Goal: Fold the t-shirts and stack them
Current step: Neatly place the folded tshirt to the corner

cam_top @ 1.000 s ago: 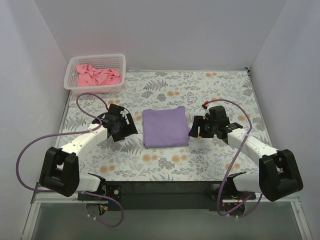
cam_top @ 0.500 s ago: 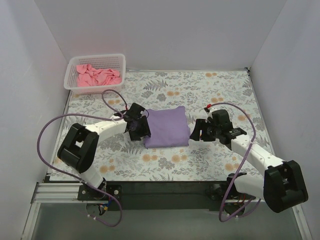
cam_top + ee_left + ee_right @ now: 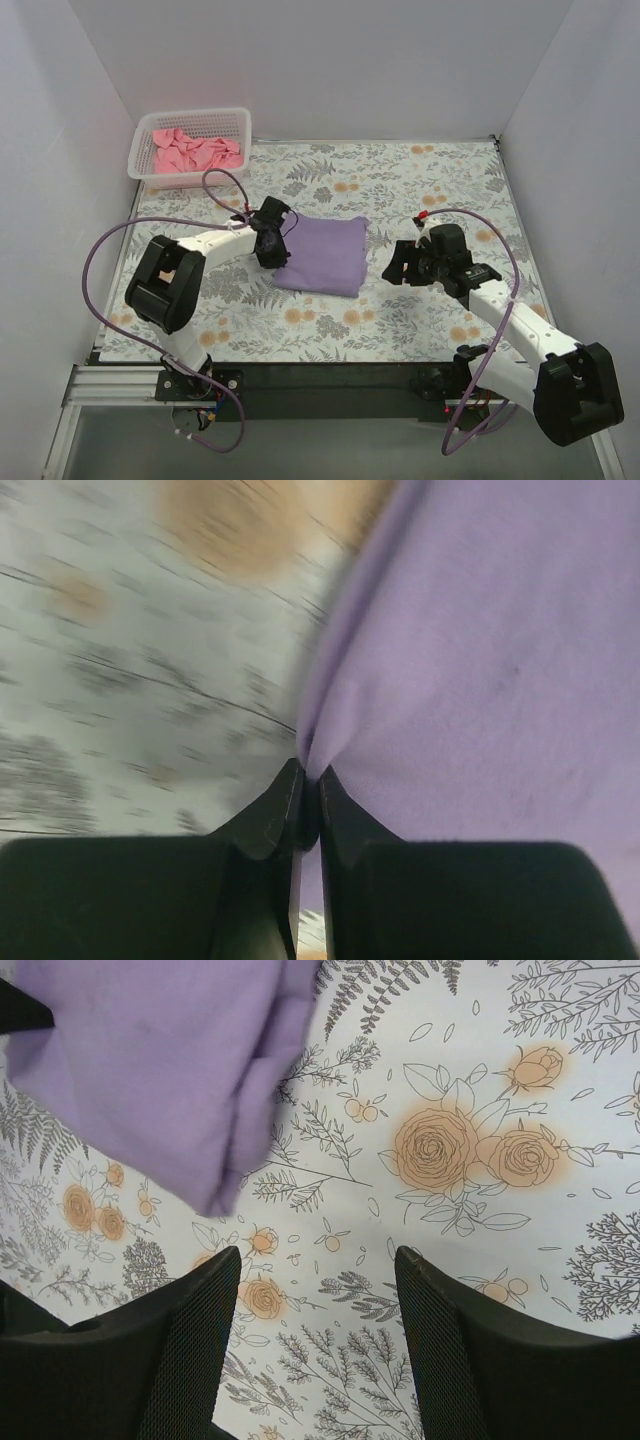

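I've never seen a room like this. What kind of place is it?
Probably a robot practice booth, not a home: white walls box in a table, two robot arms are bolted to its near edge, and a purple t-shirt lies between them.

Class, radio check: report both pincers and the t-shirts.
Left pincer shut on edge of folded lavender cloth t-shirt. Right pincer open, off it. Salmon-pink cloth t-shirt in white plastic mesh basket.

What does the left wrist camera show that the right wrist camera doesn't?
Only the left wrist view: the left gripper up close, its jaws shut on a fold at the edge of the purple t-shirt. Only the right wrist view: the right gripper, its jaws open over bare floral tablecloth, touching nothing, with the shirt's corner lying apart from them. Both: the purple t-shirt on the floral tablecloth.
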Tool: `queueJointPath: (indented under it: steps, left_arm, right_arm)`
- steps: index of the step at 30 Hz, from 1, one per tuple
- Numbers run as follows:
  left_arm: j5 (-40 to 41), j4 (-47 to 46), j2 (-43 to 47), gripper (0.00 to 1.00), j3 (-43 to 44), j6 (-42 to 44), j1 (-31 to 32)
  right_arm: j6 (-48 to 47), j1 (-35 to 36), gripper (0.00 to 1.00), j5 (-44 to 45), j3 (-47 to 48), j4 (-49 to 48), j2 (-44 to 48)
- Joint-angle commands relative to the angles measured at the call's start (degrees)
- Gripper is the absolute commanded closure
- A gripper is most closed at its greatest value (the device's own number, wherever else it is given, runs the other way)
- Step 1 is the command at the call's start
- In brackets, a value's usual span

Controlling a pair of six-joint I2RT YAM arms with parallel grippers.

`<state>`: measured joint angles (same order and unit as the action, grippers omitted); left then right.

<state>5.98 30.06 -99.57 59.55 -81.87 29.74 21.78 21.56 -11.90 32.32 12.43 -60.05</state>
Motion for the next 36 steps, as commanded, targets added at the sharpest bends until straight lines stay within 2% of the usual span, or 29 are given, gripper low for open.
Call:
queueJointPath:
  steps: [1, 4, 8, 14, 18, 22, 29, 31, 32, 36]
  left_arm:
    - [19.63, 10.27, -1.86, 1.0, 1.44, 4.43, -7.39]
    - [29.13, 14.66, -2.99, 1.0, 6.08, 6.62, -9.25]
    - [37.06, 18.01, -6.25, 1.0, 12.16, 9.96, -14.68]
    - [41.56, 13.89, -9.5, 1.0, 16.99, 16.72, -24.27]
    - [44.54, 10.82, -12.49, 1.0, 20.68, 19.37, -28.15]
    - [49.91, 10.8, -16.53, 1.0, 24.99, 19.2, -32.54]
    - [50.63, 17.92, -21.02, 1.0, 30.53, 8.4, -42.46]
    - [49.14, 18.98, -20.67, 0.99, 30.89, 7.25, -43.44]
    - [44.43, 16.89, -17.97, 0.83, 29.41, 8.29, -43.62]
    - [38.6, 13.8, -13.66, 0.76, 27.03, 11.11, -43.54]
  right_arm:
    - [-1.91, 0.41, 0.3, 0.65, 1.26, 0.58, 2.21]
    - [-2.62, 0.41, 0.3, 1.18, 1.87, 0.93, 2.83]
    - [-4.9, 0.32, 0.3, 1.35, 3.72, 2.86, 2.92]
    - [-7.1, 0.41, 0.3, 0.65, 5.65, 4.71, 2.49]
    - [-8.16, 0.32, 0.3, -1.19, 7.06, 5.5, 0.64]
    - [-8.6, 0.41, 0.3, -2.25, 9.08, 7.26, -1.64]
    - [-7.19, 0.41, 0.3, -2.69, 10.13, 8.23, -2.53]
    - [-6.93, 0.41, 0.3, -2.78, 10.4, 8.67, -2.61]
    - [-6.67, 0.32, 0.31, -2.86, 10.75, 9.02, -2.44]
    - [-6.14, 0.41, 0.31, -3.39, 10.66, 9.11, -1.47]
